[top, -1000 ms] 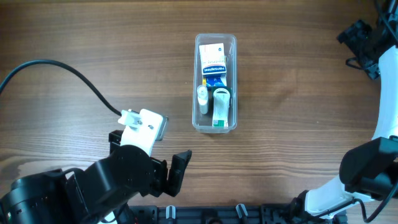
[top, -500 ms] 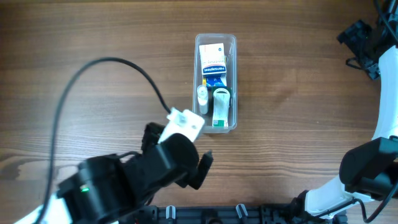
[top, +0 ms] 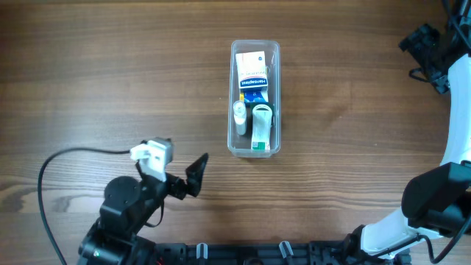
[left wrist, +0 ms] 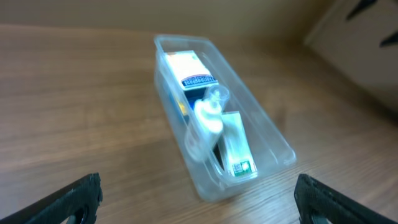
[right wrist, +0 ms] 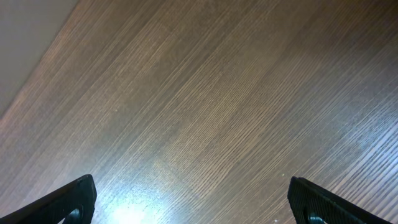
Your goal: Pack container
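The container (top: pixel 231 88) is a clear, long tub at the table's centre. It holds a white and blue box (top: pixel 252 72), a small spray bottle (top: pixel 240 115) and a white tube with a green end (top: pixel 261 129). My left gripper (top: pixel 190 179) is open and empty, low and to the left of the tub and apart from it. In the left wrist view the container (left wrist: pixel 273 134) lies just ahead of the open left gripper (left wrist: pixel 198 210), with the box (left wrist: pixel 189 71) and tube (left wrist: pixel 238 152) inside. My right gripper (top: pixel 425 43) is at the far right; the right wrist view shows the right gripper (right wrist: pixel 196 205) open over bare wood.
The left arm's black cable (top: pixel 66 158) loops over the table at the lower left. The right arm's white body (top: pixel 456 125) runs down the right edge. A pale wall edge (right wrist: pixel 25 43) shows beyond the table in the right wrist view.
The left arm swung right toward the container's near end, then drew back to the lower left. The right arm and the tub's contents have not moved.
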Tool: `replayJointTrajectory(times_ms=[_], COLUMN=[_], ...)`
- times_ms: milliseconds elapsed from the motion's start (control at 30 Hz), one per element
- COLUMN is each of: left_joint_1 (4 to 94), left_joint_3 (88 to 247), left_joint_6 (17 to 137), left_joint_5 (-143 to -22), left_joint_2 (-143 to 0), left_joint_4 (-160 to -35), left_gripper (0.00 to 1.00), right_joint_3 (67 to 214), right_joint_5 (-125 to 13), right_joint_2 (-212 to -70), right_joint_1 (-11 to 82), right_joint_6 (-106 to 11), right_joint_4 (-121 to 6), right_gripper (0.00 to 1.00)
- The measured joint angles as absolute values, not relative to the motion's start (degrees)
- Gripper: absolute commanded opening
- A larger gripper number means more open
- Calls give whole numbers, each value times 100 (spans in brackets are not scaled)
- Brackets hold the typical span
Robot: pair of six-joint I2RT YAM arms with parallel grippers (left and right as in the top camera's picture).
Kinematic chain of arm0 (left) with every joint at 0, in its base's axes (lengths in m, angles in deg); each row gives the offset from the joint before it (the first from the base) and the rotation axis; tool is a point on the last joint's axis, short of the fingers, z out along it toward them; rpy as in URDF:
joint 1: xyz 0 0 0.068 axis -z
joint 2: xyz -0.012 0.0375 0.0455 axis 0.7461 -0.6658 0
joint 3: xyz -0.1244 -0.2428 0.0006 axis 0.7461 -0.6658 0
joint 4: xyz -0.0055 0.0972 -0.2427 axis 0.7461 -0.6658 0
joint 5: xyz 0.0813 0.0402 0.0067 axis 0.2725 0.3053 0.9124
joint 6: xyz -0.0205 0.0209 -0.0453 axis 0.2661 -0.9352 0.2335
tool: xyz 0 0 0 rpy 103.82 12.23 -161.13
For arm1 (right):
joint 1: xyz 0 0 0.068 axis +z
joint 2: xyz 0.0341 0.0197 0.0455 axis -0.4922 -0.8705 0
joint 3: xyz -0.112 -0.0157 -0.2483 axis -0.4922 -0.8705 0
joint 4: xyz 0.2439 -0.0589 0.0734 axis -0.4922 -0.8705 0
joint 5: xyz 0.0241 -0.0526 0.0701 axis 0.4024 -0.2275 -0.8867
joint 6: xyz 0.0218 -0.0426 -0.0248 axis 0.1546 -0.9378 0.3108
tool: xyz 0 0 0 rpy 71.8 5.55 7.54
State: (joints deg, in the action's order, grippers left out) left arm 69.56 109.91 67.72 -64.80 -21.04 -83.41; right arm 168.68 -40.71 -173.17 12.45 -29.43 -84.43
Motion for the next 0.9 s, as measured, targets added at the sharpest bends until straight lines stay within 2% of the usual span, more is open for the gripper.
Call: replayJointTrajectory(times_ms=[167,367,667,900], left_joint_1=[6086,5788,5253,4967], left_joint_3=[9988,9483,8945,8860], left_joint_6=[6737,6730,6730,6730], left_joint_5=[-7102,-7310,-7266,-7244], left_joint_2=[-1095,-319,-65,-65], left_joint_4=[-7504,-7266,-6592,-6671], left_gripper=[100,100,100,100], right_joint_3=[16868,16868,16868,16868], right_joint_5=[-4071,-4071,-4071,-4071], right_joint_2=[-17317,-17317,-17317,-17317], right_joint_1=[1247,1247,1247,1251], right_joint_6=[-2943,-2943,-2941,-2943], right_joint_4=[-8446,-8446,-8448,-8448], right_gripper=[100,100,100,100])
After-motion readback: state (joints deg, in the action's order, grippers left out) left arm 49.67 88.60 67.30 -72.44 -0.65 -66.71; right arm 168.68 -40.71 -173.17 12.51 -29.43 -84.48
